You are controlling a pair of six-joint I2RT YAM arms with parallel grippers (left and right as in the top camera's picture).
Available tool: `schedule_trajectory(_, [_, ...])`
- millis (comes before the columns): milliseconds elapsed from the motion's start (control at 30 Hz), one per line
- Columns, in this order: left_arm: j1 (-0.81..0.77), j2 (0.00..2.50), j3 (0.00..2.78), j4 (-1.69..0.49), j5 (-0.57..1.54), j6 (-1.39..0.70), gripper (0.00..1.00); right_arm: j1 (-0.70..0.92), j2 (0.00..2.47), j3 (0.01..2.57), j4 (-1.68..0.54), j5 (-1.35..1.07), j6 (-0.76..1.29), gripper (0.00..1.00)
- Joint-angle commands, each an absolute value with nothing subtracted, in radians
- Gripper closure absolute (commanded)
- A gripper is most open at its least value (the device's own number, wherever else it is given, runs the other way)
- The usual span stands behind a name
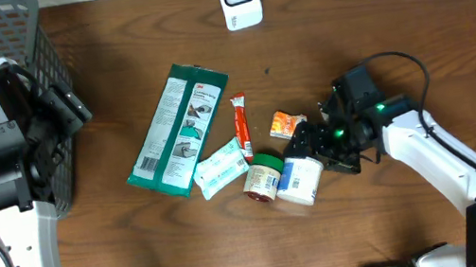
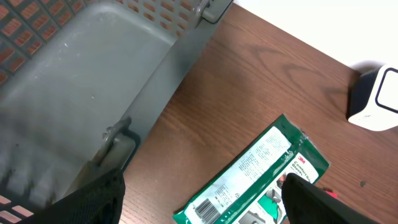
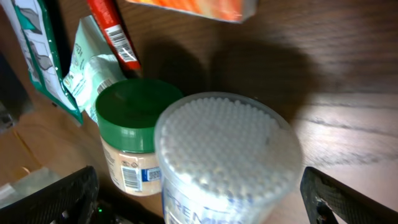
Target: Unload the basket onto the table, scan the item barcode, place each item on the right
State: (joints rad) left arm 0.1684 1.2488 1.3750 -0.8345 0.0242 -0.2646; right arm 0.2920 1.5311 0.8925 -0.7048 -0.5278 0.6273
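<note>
The swab tub (image 3: 227,149), just ahead of the right claw (image 3: 200,196) and between its wide-spread, empty fingers, is judged light, stiff and slippery, best taken across its round wall.

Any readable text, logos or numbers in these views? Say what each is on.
"3M": red logo on the green package.
"REMI", cut off by the frame: label of the cotton swab tub.
Too small or blurred: fine print and barcodes on the green package, green-lidded jar, red stick pack.
</note>
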Motion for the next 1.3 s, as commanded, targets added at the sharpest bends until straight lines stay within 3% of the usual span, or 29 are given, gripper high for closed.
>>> schedule_trajectory(0, [0.176, 1.246, 1.387, -0.838, 0.011, -0.255, 0.17, 0.329, 1.530, 0.886, -0.699, -0.441, 0.676, 0.01])
schedule_trajectory(467, [0.176, 1.246, 1.387, -0.838, 0.011, -0.255, 0.17, 0.381, 1.530, 0.853, -0.686, -0.364, 0.824, 0.01])
schedule_trajectory(800, [0.176, 1.246, 1.387, -0.838, 0.011, -0.255, 0.17, 0.381, 1.530, 0.818, -0.636, -0.361, 0.739, 0.06])
schedule_trajectory(967, [0.176, 1.246, 1.387, -0.838, 0.011, -0.255, 0.17, 0.381, 1.530, 0.805, -0.622, -0.329, 0.781, 0.01])
schedule_trajectory(1133, [0.176, 1.246, 1.387, -0.838, 0.011, -0.255, 0.17, 0.381, 1.530, 0.803, -0.613, -0.329, 0.785, 0.12])
schedule_trajectory(1267, [0.176, 1.246, 1.387, -0.838, 0.011, -0.255, 0.17, 0.387, 1.530, 0.797, -0.617, -0.324, 0.785, 0.14])
